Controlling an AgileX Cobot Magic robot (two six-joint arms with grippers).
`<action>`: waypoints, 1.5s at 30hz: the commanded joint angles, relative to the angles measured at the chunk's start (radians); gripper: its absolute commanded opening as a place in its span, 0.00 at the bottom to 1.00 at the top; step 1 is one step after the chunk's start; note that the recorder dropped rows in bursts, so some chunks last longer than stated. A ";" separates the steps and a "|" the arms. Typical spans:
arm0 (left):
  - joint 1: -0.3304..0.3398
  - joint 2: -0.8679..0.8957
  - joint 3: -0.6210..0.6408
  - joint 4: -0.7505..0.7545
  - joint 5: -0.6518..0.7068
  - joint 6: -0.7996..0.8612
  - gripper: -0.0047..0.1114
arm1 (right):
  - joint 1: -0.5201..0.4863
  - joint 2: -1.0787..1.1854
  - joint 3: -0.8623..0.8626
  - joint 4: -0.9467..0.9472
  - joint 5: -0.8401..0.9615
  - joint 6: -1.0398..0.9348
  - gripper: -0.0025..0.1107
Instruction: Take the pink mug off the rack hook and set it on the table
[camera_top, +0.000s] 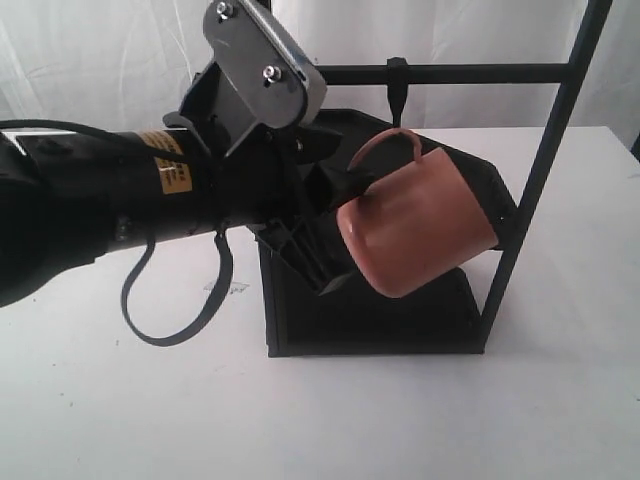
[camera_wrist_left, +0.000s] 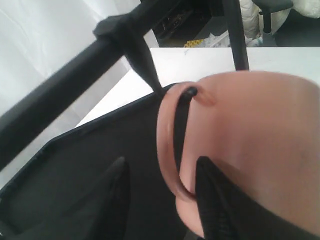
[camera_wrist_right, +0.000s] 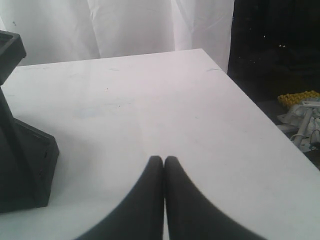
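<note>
The pink mug (camera_top: 420, 225) is being carried by the rack hook (camera_top: 398, 90): its loop handle is hanging over the short black peg under the crossbar (camera_top: 470, 73). The mug is hanging tilted, in front of the dark angled shelf (camera_top: 480, 180) of the rack (camera_top: 540, 170) and above the lower shelf. It is not resting on the table (camera_top: 560, 380).

The left gripper (camera_top: 338, 235) is being held at the mug from the left side of the exterior view. In the left wrist view its two fingers (camera_wrist_left: 117, 200) are being kept well apart, with the handle loop between them. One finger is lying close against the mug's wall and the other is clearly apart from the handle. Nothing is being clamped by them.

The right gripper (camera_wrist_right: 164, 162) is being held above a bare part of the table, near the rack's base (camera_wrist_right: 25, 165). Its fingers are pressed together with nothing between them.
</note>
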 joint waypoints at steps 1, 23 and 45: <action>-0.005 0.022 -0.002 0.035 -0.026 -0.016 0.44 | -0.006 -0.002 0.004 -0.005 -0.007 0.008 0.02; -0.005 0.022 -0.002 0.037 -0.010 -0.112 0.04 | -0.006 -0.002 0.004 -0.005 -0.007 0.045 0.02; -0.005 0.029 -0.004 0.164 -0.154 -0.241 0.35 | -0.006 -0.002 0.004 -0.005 -0.007 0.045 0.02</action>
